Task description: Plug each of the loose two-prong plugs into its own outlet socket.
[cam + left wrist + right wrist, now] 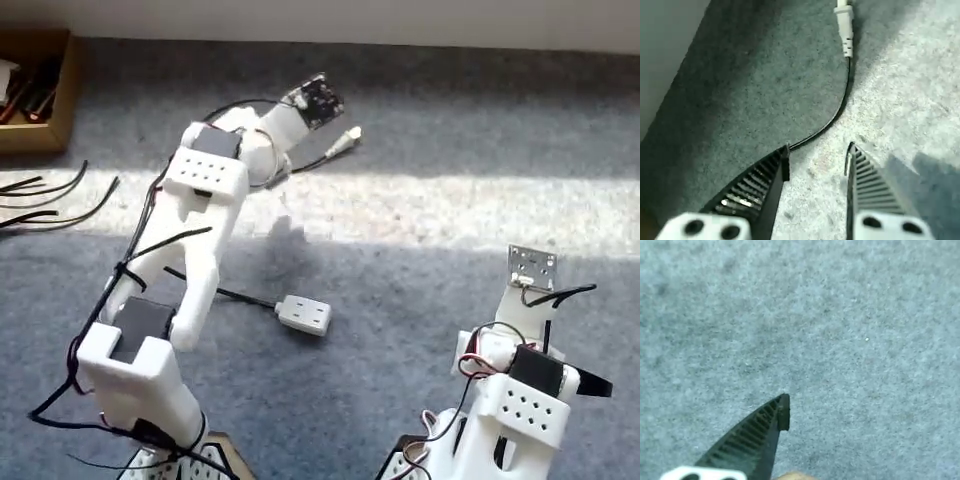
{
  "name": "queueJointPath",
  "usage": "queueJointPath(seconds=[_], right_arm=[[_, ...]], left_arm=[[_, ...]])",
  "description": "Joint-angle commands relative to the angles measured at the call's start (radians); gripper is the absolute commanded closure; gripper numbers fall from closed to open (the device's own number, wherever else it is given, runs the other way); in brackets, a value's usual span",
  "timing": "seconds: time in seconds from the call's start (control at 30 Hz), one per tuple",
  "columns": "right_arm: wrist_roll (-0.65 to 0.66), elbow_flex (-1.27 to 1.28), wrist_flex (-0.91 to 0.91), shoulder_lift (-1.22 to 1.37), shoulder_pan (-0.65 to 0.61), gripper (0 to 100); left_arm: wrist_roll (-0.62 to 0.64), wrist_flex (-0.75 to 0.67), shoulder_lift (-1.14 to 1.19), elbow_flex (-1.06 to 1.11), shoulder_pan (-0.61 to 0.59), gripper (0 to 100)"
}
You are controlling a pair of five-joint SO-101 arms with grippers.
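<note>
A white two-prong plug [844,25] on a black cable [837,112] lies on the grey carpet, a short way ahead of my left gripper [817,160]. That gripper is open and empty, and the cable runs up to the gap between its fingertips. In the high view the same plug [346,140] lies just right of the left arm's wrist [300,115]. A white outlet socket block [303,314] with its own black cord rests mid-carpet, beside the left arm. One black finger [782,412] of my right gripper hangs over bare carpet, the other swung out of sight, nothing held.
A wooden box [40,90] sits at the far left corner, with loose black wires [50,200] lying in front of it. A sunlit band crosses the carpet. The right arm [520,390] stands at the near right.
</note>
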Motion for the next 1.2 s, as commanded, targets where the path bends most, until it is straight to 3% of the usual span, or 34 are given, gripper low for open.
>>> queueJointPath(seconds=[0.0, 0.3, 0.53, 0.67, 0.87, 1.03, 1.17], right_arm=[[0.014, -0.002, 0.002, 0.008, -0.012, 33.2], [0.014, -0.002, 0.002, 0.008, -0.013, 33.2], [0.014, -0.002, 0.002, 0.008, -0.013, 33.2], [0.014, -0.002, 0.002, 0.008, -0.013, 33.2], [0.014, -0.002, 0.002, 0.008, -0.013, 33.2], [0.014, -0.002, 0.002, 0.008, -0.013, 33.2], [0.014, -0.002, 0.002, 0.008, -0.013, 33.2]], left_arm=[[0.106, -0.077, 0.154, -0.160, -0.068, 81], [0.153, 0.362, 0.768, -1.058, -0.122, 81], [0.152, 0.489, 1.116, -1.544, -0.068, 78], [0.150, 0.486, 1.176, -1.567, -0.025, 70], [0.064, 0.485, 1.178, -1.488, -0.021, 71], [-0.025, 0.499, 1.178, -1.466, -0.021, 86], [-0.146, 0.592, 1.178, -1.466, 0.002, 96]])
